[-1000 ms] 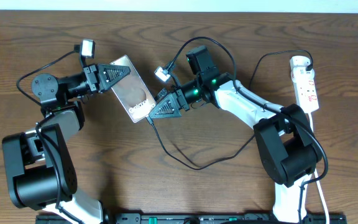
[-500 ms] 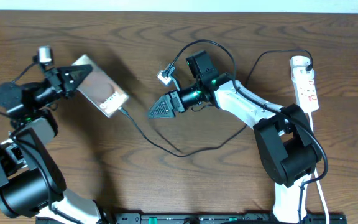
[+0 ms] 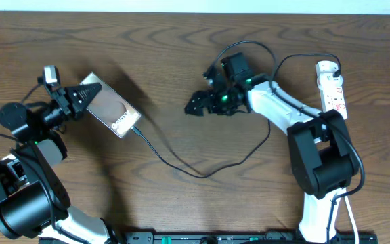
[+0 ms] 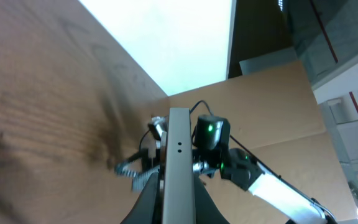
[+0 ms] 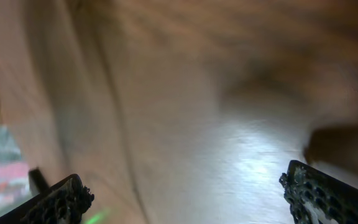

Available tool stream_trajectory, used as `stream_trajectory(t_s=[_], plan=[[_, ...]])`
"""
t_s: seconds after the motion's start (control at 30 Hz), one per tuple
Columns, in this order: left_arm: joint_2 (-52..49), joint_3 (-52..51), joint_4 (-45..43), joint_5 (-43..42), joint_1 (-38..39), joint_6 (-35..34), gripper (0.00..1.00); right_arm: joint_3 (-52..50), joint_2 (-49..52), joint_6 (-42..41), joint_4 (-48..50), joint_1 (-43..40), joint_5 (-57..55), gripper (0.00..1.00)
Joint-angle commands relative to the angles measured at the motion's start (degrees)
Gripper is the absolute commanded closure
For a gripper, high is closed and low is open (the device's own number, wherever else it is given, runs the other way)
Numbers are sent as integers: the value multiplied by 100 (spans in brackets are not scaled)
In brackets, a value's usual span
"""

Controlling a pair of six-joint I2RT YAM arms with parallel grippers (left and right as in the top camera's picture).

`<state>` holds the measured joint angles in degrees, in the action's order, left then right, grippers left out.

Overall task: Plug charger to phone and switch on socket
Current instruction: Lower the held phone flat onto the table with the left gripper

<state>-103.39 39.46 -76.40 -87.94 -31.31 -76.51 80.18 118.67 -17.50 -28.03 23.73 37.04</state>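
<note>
The phone [image 3: 112,108], a dark brown glossy slab with white lettering, is held in the air over the left of the table. My left gripper [image 3: 87,93] is shut on its upper left end; the left wrist view shows the phone's grey edge [image 4: 178,168] between the fingers. The charger's thin black cable [image 3: 202,169] runs from the phone's lower right end across the table toward the white socket strip [image 3: 334,90] at the far right. My right gripper [image 3: 195,105] is open and empty above the middle of the table; its fingertips [image 5: 319,186] stand wide apart in the blurred right wrist view.
The right arm's white links [image 3: 283,112] cross between the table's middle and the socket. A white cord [image 3: 349,203] runs down from the strip along the right edge. A black rail [image 3: 202,237] lies along the front edge.
My right gripper has drawn back to the right and down. The left gripper carried the phone left, with the cable trailing from it.
</note>
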Motion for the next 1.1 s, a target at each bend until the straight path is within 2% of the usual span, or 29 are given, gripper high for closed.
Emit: stream_trajectory(t_s=[0.0, 0.13, 0.23, 0.43, 0.6, 0.77, 1.07], plan=[[83, -317, 219, 247, 15, 461, 93, 83, -136, -79, -11, -249, -315, 1], [83, -625, 1121, 612, 15, 1169, 93, 83, -350, -66, -59, -385, -555, 1], [83, -726, 2369, 1034, 15, 2031, 93, 83, -603, 20, -168, -422, -831, 1], [83, -728, 4249, 2291, 15, 2833, 93, 83, -861, 87, -267, -417, -863, 1], [83, -728, 4927, 2944, 15, 3161, 93, 81, -866, 184, -374, -417, -863, 1], [83, -728, 5480, 3624, 15, 3195, 93, 81, -866, 190, -400, -417, -863, 1], [83, -728, 5689, 3703, 15, 3193, 93, 81, -866, 192, -413, -413, -866, 1]])
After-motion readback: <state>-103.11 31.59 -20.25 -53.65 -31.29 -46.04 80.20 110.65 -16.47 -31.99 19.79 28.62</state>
